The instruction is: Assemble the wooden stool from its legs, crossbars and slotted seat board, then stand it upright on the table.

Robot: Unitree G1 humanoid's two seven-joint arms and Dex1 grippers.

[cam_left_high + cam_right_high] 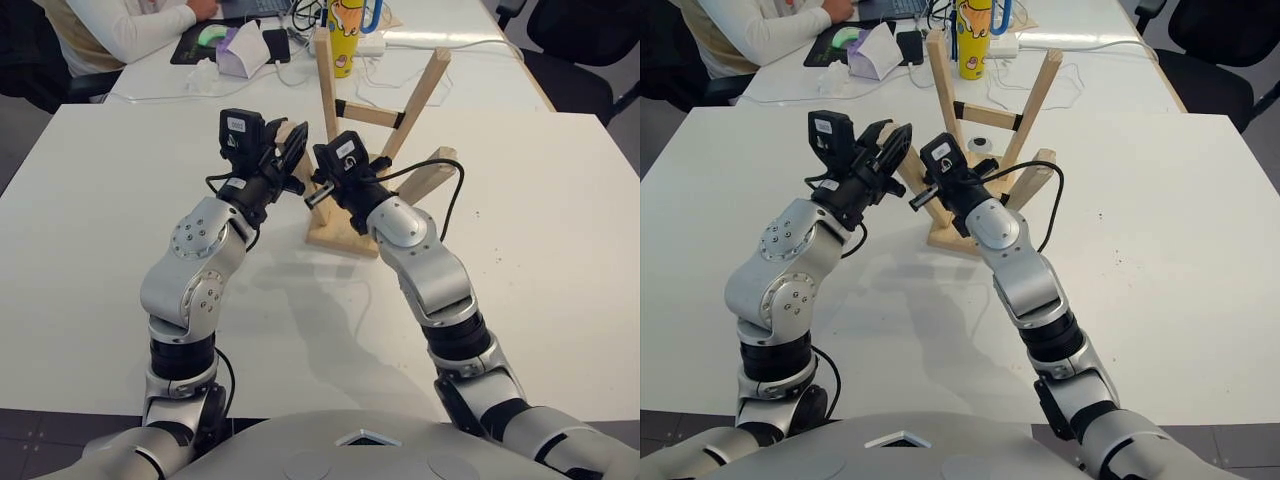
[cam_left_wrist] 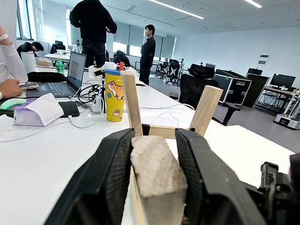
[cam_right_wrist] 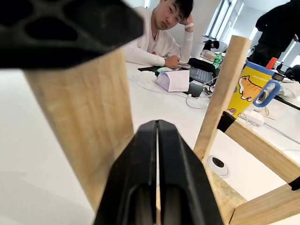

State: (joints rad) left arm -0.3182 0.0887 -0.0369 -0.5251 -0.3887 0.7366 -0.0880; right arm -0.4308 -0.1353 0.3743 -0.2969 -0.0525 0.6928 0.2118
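A pale wooden stool point(image 1: 428, 176) rests upside down on a white table point(image 1: 120, 200). Its seat board point(image 1: 335, 238) lies flat on the surface, and its legs point up and splay outward. A crossbar point(image 1: 370, 115) with black ends joins the two far legs. The left gripper point(image 2: 152, 154) clamps the top of one near leg point(image 2: 154, 187).

No legible text is found. A small white label point(image 1: 237, 124) is fixed on each wrist camera housing point(image 1: 243, 140), but its print cannot be made out.
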